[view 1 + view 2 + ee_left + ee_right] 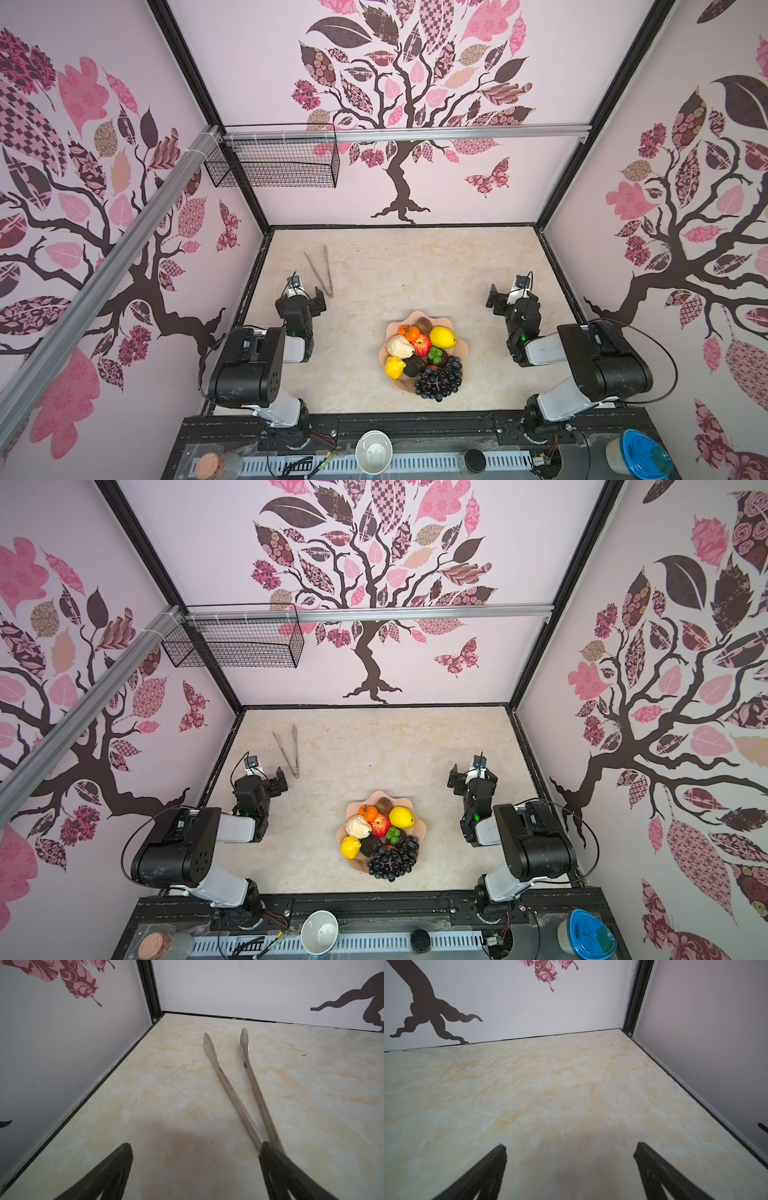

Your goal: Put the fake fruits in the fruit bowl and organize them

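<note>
Marbled beige worktop (374, 270) carried the fruit bowl (394, 328) near its front, fake fruits (422, 345) heaped inside, lower ones partly buried. Left tool (195, 1144) and right tool (570, 1145) gaped wide, empty; one finger hid the joined end of the tongs (235, 1095).

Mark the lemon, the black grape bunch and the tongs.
lemon (443, 337): in a top view, middle of its yellow skin.
black grape bunch (439, 381): in a top view, centre of the cluster.
tongs (233, 1093): left wrist view, midway along one arm.
</note>
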Controlling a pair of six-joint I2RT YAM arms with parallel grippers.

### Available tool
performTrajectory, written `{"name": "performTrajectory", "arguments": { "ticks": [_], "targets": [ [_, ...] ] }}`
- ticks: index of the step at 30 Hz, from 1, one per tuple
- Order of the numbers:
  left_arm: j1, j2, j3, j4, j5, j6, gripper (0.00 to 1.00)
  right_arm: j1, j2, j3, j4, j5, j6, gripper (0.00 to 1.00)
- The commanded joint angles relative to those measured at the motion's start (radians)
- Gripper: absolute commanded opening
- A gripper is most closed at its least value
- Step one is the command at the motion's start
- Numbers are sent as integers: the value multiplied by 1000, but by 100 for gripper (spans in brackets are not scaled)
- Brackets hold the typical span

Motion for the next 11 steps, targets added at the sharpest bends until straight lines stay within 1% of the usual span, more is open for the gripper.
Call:
{"name": "performTrajectory", "arguments": {
  "ticks": [1, 6, 11],
  "targets": [
    [1, -11, 26, 2, 16, -8, 98, -1, 0, 15, 15, -9, 11, 100],
    [1, -13, 27, -3, 14, -9, 98, -3, 3, 27, -6, -21, 17, 100],
    [1, -13, 27, -4, 14, -9, 98, -3, -3, 10, 20, -12, 15, 100]
  ]
}}
